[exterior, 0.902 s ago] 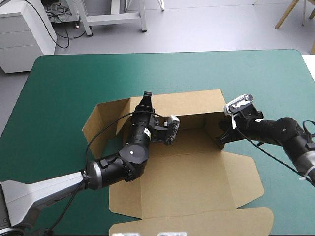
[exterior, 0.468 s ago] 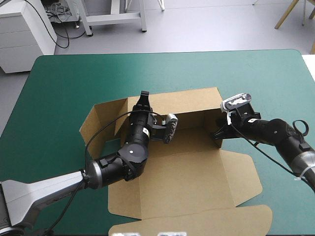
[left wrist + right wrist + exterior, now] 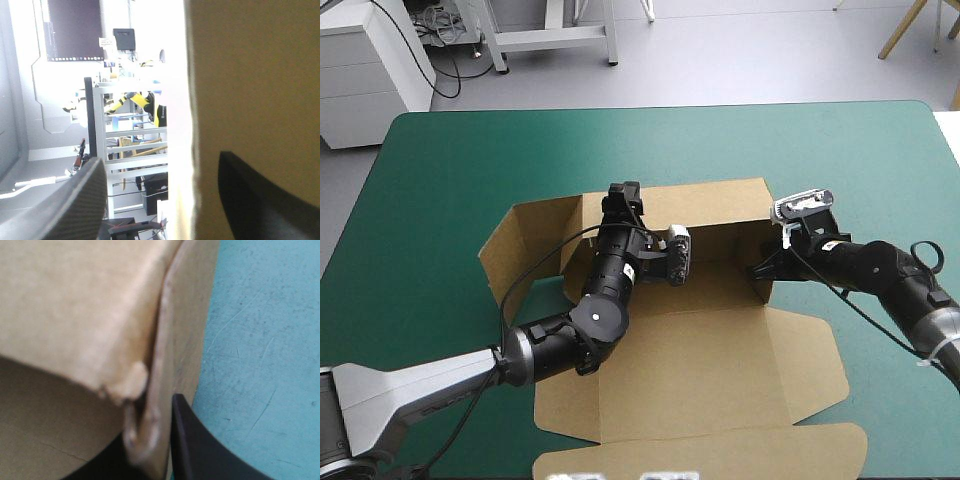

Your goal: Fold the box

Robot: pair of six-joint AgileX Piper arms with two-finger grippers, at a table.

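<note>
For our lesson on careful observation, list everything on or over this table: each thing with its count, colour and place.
box: one, brown, middle of the table cover, far wall raised, near panels lying flat
table cover: one, teal-green, under the box
left pincer: one, black, open, astride the top edge of the box's far wall
right pincer: one, black, shut on the box's right-hand wall near the far corner

Beyond the teal-green table (image 3: 440, 180) lies grey floor (image 3: 740, 60); a white cabinet (image 3: 365, 75) stands far left, wooden legs (image 3: 905, 28) far right.
</note>
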